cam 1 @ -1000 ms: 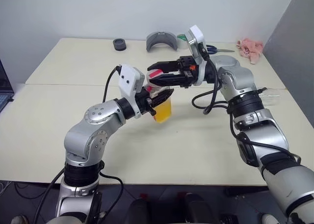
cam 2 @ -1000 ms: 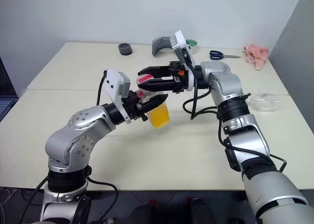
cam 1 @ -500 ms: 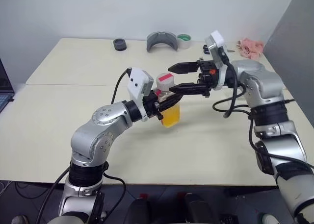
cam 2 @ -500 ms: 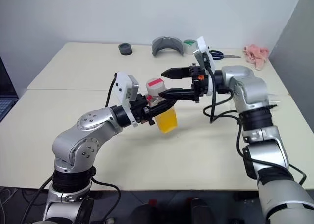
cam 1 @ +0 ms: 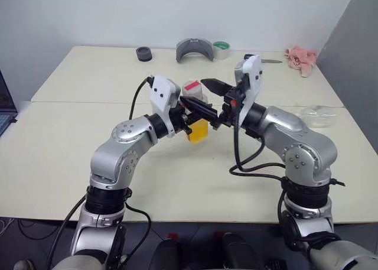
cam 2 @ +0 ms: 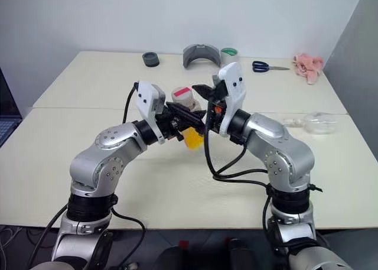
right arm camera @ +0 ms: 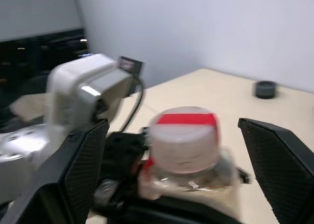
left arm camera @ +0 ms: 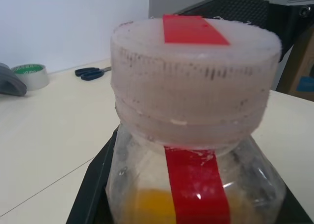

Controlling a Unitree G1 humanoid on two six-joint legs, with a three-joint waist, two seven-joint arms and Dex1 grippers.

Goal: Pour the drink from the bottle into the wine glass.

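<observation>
Bottle (cam 1: 196,107) of orange drink (cam 1: 198,130), cap (left arm camera: 194,74) in place, clamped upright in the left gripper (cam 1: 194,112) and held above the middle of the table (cam 1: 71,140). Right gripper (right arm camera: 174,170) spread wide, one finger on each side of the cap, apart from it. Wine glass (cam 1: 318,114) lying on its side near the table's right edge; scissors (cam 2: 270,66), tape roll (cam 1: 221,49) and pink cloth (cam 1: 300,57) along the far edge.
</observation>
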